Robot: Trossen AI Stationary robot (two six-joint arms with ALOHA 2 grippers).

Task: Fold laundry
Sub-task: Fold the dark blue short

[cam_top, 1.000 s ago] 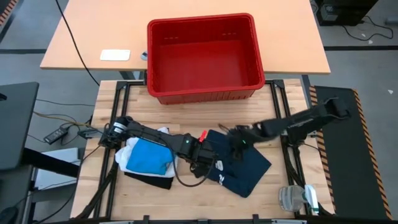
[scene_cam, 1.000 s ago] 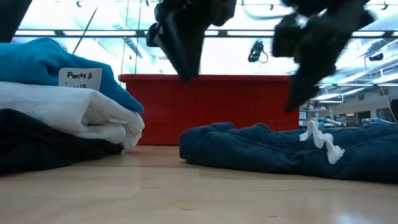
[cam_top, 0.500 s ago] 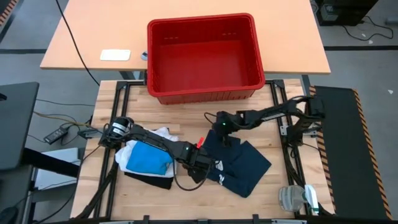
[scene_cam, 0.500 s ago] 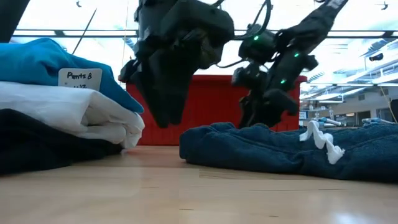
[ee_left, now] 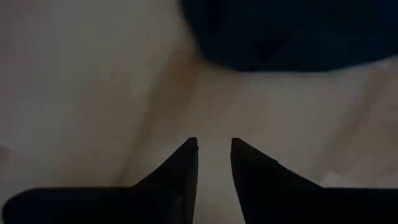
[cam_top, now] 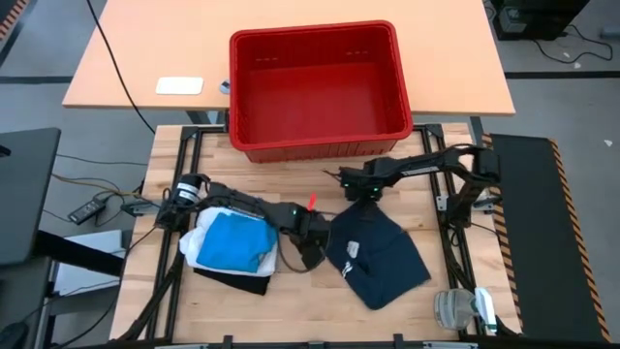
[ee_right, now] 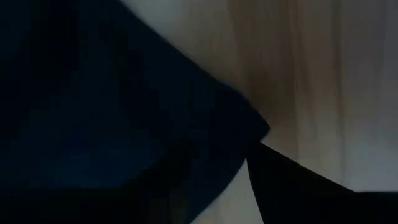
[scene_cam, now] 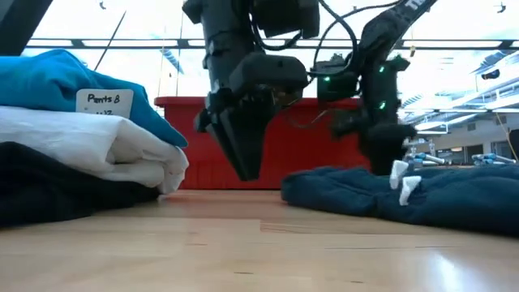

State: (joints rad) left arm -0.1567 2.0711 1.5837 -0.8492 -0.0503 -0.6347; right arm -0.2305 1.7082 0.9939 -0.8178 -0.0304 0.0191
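Observation:
A navy garment point(cam_top: 380, 254) with white drawstrings point(scene_cam: 402, 182) lies crumpled right of the table's middle. At the left sits a folded stack: a bright blue piece point(cam_top: 232, 242) on a white T-shirt point(scene_cam: 122, 150) on a black garment point(cam_top: 232, 279). My left gripper point(cam_top: 309, 254) point(ee_left: 214, 144) hangs over bare wood between the stack and the navy garment, fingers a narrow gap apart, touching nothing. My right gripper point(cam_top: 364, 199) point(scene_cam: 381, 154) is down on the navy garment's far edge, part open around it. My right gripper is at the navy garment's far edge point(cam_top: 365, 209), not yet holding it, coming from above and slanting in from the table's right. In its wrist view the cloth point(ee_right: 186, 124) fills the space beside one finger point(ee_right: 292, 186). The garment lies on the table.
A red plastic basket point(cam_top: 315, 145) point(scene_cam: 188, 146) stands beyond the table's far edge on a tan table, with a white flat object point(cam_top: 179, 85) to its left. A grey item point(cam_top: 455, 308) sits at the near right corner. Bare wood shows along the near edge.
My right gripper has swung toward the table's far edge and come down on the navy garment's far edge. My left gripper has lowered. The garment's left part has drawn away to the right.

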